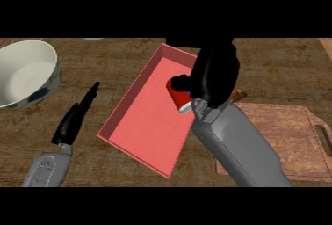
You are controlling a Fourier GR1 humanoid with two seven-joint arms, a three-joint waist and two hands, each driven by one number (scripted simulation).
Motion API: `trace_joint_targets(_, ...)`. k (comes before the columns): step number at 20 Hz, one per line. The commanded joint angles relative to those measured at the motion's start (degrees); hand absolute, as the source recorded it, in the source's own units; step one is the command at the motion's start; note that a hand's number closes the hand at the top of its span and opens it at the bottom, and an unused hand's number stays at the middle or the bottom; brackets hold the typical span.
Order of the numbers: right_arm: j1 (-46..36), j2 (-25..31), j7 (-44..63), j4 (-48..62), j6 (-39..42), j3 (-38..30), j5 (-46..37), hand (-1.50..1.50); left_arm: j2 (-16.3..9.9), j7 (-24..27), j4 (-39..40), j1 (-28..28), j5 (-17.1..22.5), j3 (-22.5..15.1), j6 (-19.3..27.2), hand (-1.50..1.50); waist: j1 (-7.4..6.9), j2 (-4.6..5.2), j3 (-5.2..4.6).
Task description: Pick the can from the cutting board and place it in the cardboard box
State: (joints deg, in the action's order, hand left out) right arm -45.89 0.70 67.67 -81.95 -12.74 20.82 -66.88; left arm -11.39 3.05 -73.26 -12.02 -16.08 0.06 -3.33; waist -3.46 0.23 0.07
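A red can (pixel 178 94) with a silver end is held over the red open box (pixel 139 127), tilted, with my right hand (pixel 214 72) curled round it from the right. The hand hides part of the can. The box is a shallow rectangular tray lying at a slant in the middle of the counter. The brown wooden cutting board (pixel 285 136) lies at the right, partly under my right forearm, with nothing seen on it. My left hand (pixel 74 118) stays at the lower left with its fingers straight, holding nothing.
A large white bowl (pixel 26 72) stands at the far left. A small brown thing (pixel 239 94) peeks out between the hand and the board. The dark wooden counter (pixel 279 70) stretches to the upper right.
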Motion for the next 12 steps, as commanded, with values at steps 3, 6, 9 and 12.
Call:
trace_joint_targets(3,5.12,-0.67,10.06,-4.85,-20.67,-1.13,-3.46,-1.5,-0.01,0.37,0.27,1.36,0.44,0.63,0.17,0.0,1.24,-0.15,0.06)
trace_joint_targets(6,7.69,-0.67,8.57,-7.39,-25.85,-2.14,-6.36,-1.5,-0.36,0.38,-0.03,1.48,0.29,1.28,0.86,0.0,1.95,-0.27,0.03)
trace_joint_targets(9,14.97,-0.68,4.54,-11.55,-30.99,-2.1,-10.26,-1.5,0.35,0.64,-0.31,3.01,0.29,1.2,1.5,0.0,3.42,-0.44,0.01)
trace_joint_targets(12,19.61,-0.68,3.63,-12.33,-35.91,-1.2,-12.96,-1.5,-1.88,1.2,-1.46,3.7,0.63,2.43,0.61,0.0,2.99,-0.36,0.0)
